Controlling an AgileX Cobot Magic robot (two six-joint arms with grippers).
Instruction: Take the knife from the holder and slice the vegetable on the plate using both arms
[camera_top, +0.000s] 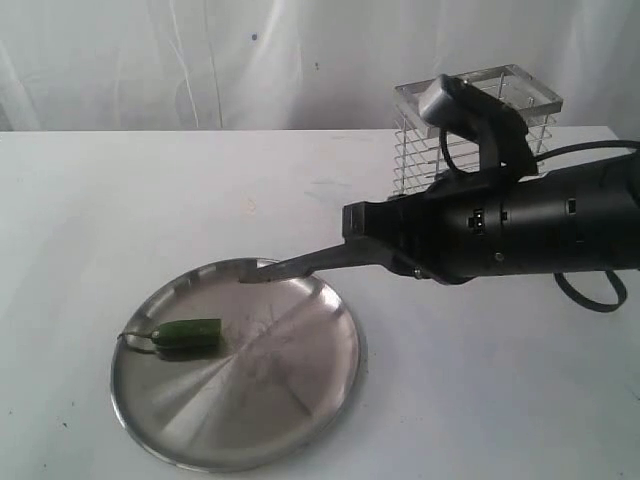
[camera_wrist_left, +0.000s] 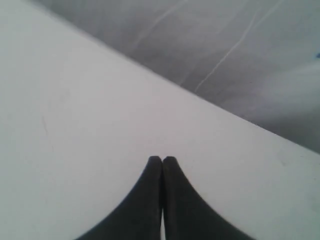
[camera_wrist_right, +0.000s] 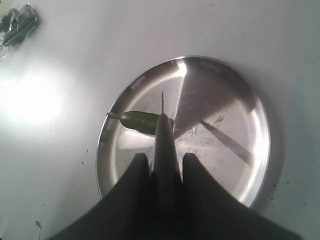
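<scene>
The right arm (camera_top: 530, 220) reaches in level from the right of the exterior view, the right gripper (camera_wrist_right: 165, 164) pointing left, its 2 fingers clamped on the knife (camera_top: 300, 264). The left gripper (camera_wrist_left: 162, 162) shows only in its wrist view, fingertips pressed together

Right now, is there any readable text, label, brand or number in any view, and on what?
No readable text in any view.
plate, wire holder, knife, green pepper: no print or labels.
right arm: small pale squares on the black housing, too small to tell whether they carry marks.
</scene>
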